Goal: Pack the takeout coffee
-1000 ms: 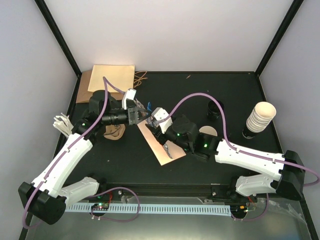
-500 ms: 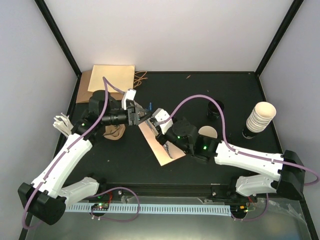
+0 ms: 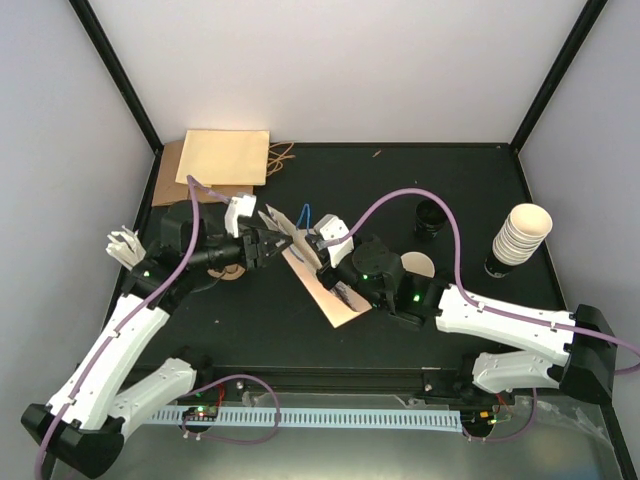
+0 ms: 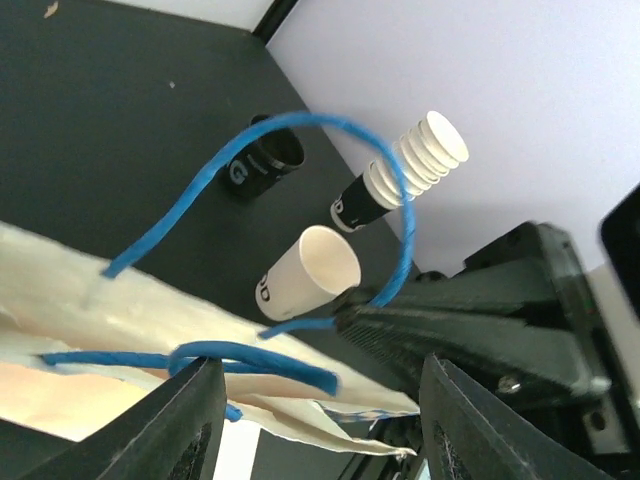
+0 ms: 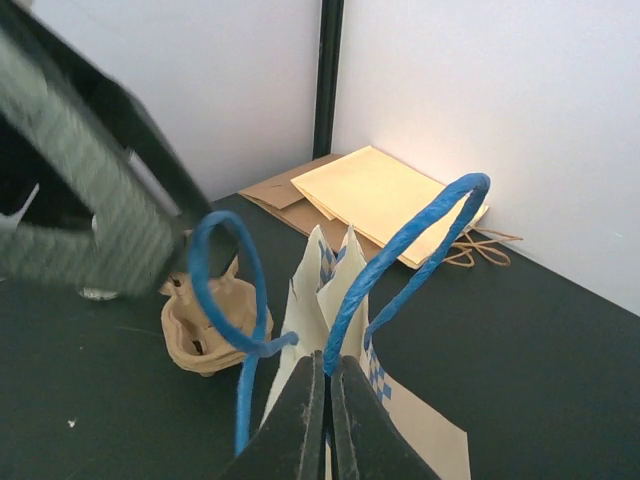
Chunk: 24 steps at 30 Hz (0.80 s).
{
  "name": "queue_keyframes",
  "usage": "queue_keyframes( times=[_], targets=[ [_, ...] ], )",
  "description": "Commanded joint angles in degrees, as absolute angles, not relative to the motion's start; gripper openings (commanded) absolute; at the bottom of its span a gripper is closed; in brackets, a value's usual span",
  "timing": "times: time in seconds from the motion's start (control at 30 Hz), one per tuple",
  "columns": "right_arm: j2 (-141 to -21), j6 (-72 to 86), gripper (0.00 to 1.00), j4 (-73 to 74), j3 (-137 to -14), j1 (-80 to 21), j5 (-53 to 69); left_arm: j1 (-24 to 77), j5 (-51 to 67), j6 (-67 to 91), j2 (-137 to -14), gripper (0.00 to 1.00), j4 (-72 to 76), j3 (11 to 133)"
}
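Observation:
The takeout coffee cup (image 3: 416, 265) stands upright, cream-white, behind my right arm; the left wrist view shows its open mouth (image 4: 306, 272). A black cup (image 3: 430, 217) rests further back. The blue-checked paper bag (image 3: 335, 296) lies tilted between the arms. My right gripper (image 5: 327, 372) is shut on one blue handle loop (image 5: 400, 250) of the bag (image 5: 330, 285). The other loop (image 5: 225, 280) hangs free. My left gripper (image 3: 268, 240) stands open just left of the bag's mouth, its jaws apart with the free blue loop (image 4: 250, 360) between them, untouched.
A tall stack of nested cups (image 3: 522, 236) stands at the right. Flat brown bags (image 3: 222, 158) and twine (image 3: 281, 155) lie at the back left. A cardboard cup carrier (image 5: 205, 325) sits under the left arm, with white sticks (image 3: 124, 245) at the far left.
The left gripper opened, released the bag's handle and drew back to the left. The right gripper closed on the other handle and holds the bag's mouth slightly raised.

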<state>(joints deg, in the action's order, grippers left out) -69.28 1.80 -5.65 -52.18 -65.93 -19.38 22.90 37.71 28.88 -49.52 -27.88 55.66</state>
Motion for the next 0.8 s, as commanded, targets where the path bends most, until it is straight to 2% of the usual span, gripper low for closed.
queue_keyframes(
  times=[0.0,0.2,0.43,0.53,0.77],
  targets=[
    [-68.8,3.0,0.01,-8.7,-52.6,-66.1,-20.2,22.9,35.7,28.1,-47.7,0.56,-31.0,52.5],
    [-70.2,3.2,0.01,-7.9,-54.2,-66.0,-20.9,23.1,36.2,30.7,-45.3,0.62,-32.2,48.5],
    [-71.2,3.2,0.01,-8.0,-54.5,-66.0,-20.5,23.1,34.4,35.5,-43.3,0.87,-30.6,42.0],
    [-71.3,3.1,0.01,-8.0,-54.5,-66.1,-20.5,23.2,35.1,41.3,-43.3,0.88,-26.1,37.6],
    [-71.6,3.4,0.01,-7.9,-54.5,-66.1,-20.3,23.3,29.4,50.8,-43.5,0.82,-24.6,33.5]
  ],
)
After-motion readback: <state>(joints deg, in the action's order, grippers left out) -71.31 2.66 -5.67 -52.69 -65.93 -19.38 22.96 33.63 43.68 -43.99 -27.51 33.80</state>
